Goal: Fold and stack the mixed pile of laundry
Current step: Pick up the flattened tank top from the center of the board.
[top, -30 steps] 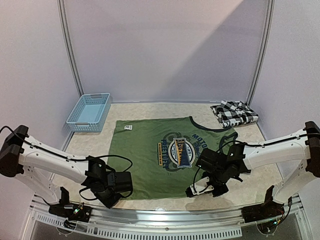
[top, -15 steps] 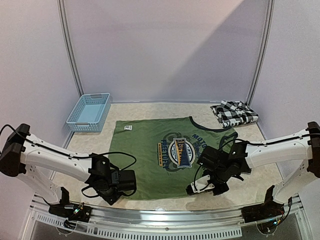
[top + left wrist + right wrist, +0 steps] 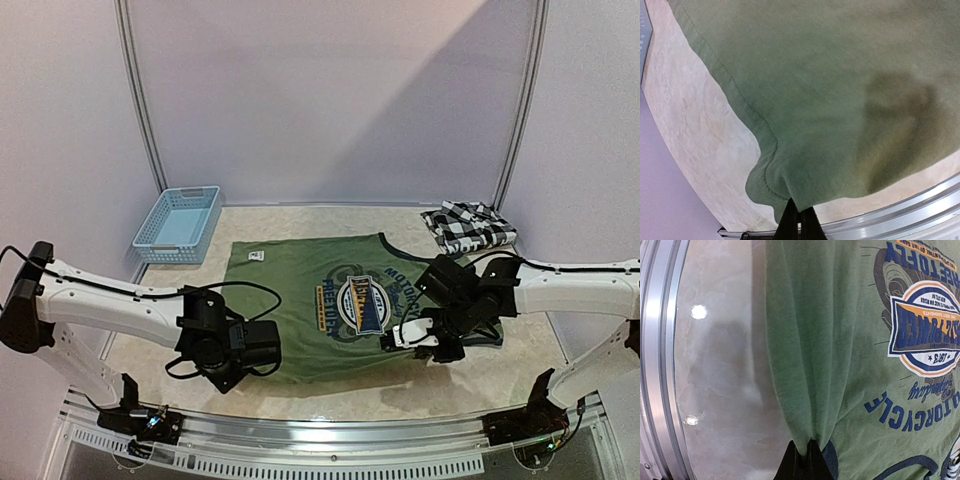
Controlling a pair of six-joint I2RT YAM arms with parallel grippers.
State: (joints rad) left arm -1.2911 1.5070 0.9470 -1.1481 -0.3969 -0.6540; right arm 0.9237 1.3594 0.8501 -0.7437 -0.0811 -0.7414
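Observation:
The olive-green sleeveless shirt (image 3: 290, 290) lies spread on the table with its blue-orange emblem (image 3: 362, 302) facing up. My left gripper (image 3: 276, 350) is shut on the shirt's near left hem corner. In the left wrist view the cloth (image 3: 830, 100) bunches right at the black fingertips (image 3: 800, 216). My right gripper (image 3: 392, 342) is shut on the near right edge. There the fabric (image 3: 805, 340) hangs in folds from the tips (image 3: 807, 449), beside a navy-trimmed armhole. The black-and-white checked shirt (image 3: 468, 226) lies folded at the back right.
A light blue lattice basket (image 3: 180, 222) stands at the back left of the table. A metal rail (image 3: 300, 440) runs along the near edge, close behind both grippers. Walls close off the back and both sides.
The left gripper has shut on the hem corner. Both grippers have moved away from the near rail toward the back, carrying the shirt's near edge with them.

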